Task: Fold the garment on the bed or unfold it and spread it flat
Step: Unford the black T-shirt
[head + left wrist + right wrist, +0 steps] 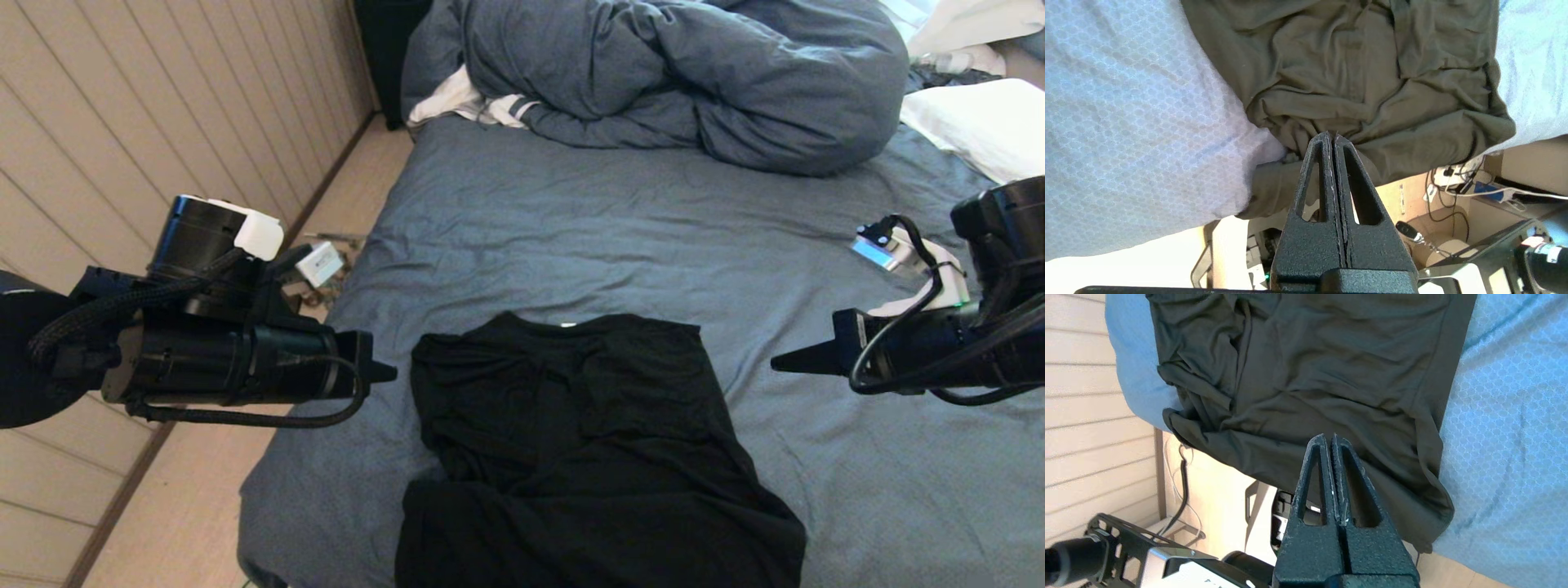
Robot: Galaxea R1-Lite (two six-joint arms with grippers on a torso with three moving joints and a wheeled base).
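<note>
The garment [571, 441] is a black T-shirt lying crumpled near the front edge of the bed [612, 237], collar towards the far side and lower part hanging over the edge. My left gripper [390, 373] hovers just left of the shirt's shoulder, shut with nothing between its fingers, a small gap from the cloth. My right gripper [775, 362] hangs to the right of the shirt, apart from it, also shut and empty. In the left wrist view the shut gripper [1330, 136] points at the wrinkled garment [1339, 73]. The right wrist view shows its gripper [1329, 437] before the garment [1323, 375].
A bunched blue-grey duvet [678, 73] fills the far end of the bed, with a white-and-striped cloth [465, 102] under its left side. A white pillow [980, 126] lies at the far right. A panelled wall [122, 122] and a strip of floor [188, 506] run along the left.
</note>
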